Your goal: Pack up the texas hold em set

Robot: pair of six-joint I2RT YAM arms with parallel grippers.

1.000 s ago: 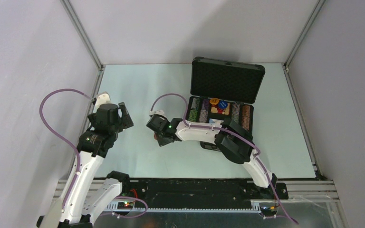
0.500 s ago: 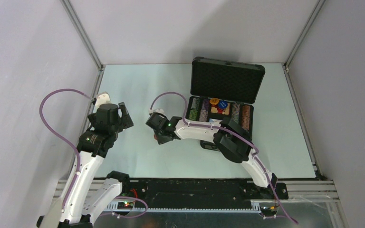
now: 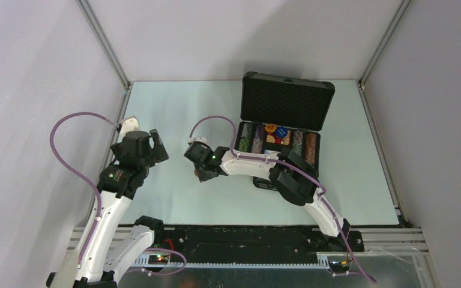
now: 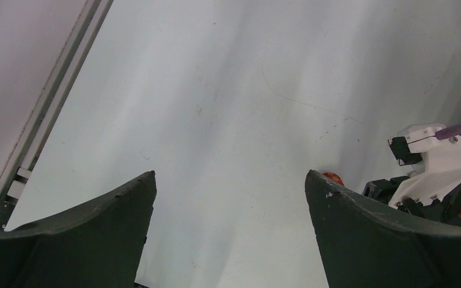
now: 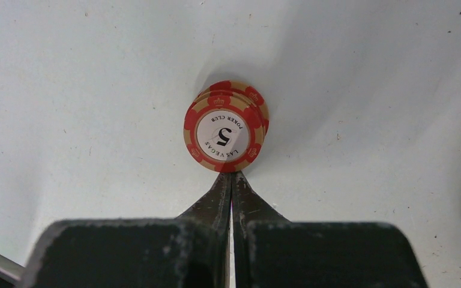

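Right gripper (image 5: 232, 176): shifted slightly; shut, tips against chips (image 5: 225, 133).
Left gripper (image 4: 230, 175): spread wide.
Chips: not yet in hand; opened jaws needed next.

Black case (image 3: 263, 182) noted open at the far right of the table (image 3: 180, 108), with its foam-lined lid (image 3: 287, 103) stood upright. Multicoloured chip rows (image 3: 251, 139) are seated in the base on either side of a centre compartment, whose contents are not resolved. A short stack of red-and-tan round chips (image 5: 226, 126) lies flat on the table, left of the case and apart from it. The top face is white, marked "5" and "LAS VEGAS POKER CLUB".
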